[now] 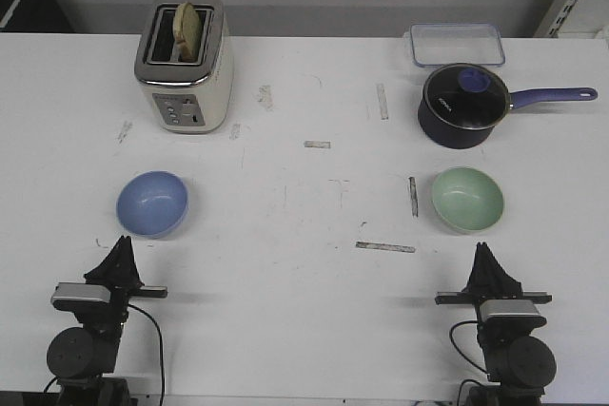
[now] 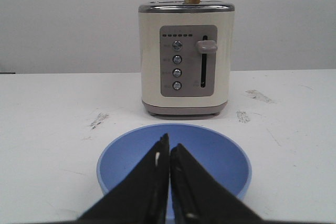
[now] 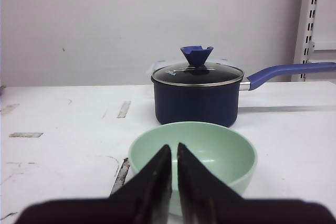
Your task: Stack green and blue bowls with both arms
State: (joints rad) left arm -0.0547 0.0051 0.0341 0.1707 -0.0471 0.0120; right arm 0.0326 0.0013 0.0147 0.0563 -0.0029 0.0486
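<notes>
The periwinkle blue bowl [image 1: 152, 203] sits on the white table at the left; it also shows in the left wrist view [image 2: 210, 153]. The mint green bowl [image 1: 467, 200] sits at the right, apart from the blue one, and shows in the right wrist view [image 3: 210, 148]. My left gripper [image 1: 122, 246] is shut and empty, just on the near side of the blue bowl, its tips [image 2: 169, 145] short of the bowl's near rim. My right gripper [image 1: 485, 252] is shut and empty, just on the near side of the green bowl, seen in the right wrist view [image 3: 174, 150].
A cream toaster [image 1: 185, 62] with a slice of bread stands at the back left. A dark navy saucepan [image 1: 463, 106] with glass lid and blue handle stands beyond the green bowl. A clear plastic container [image 1: 457, 44] lies at the back right. Tape marks dot the table [image 1: 314, 206].
</notes>
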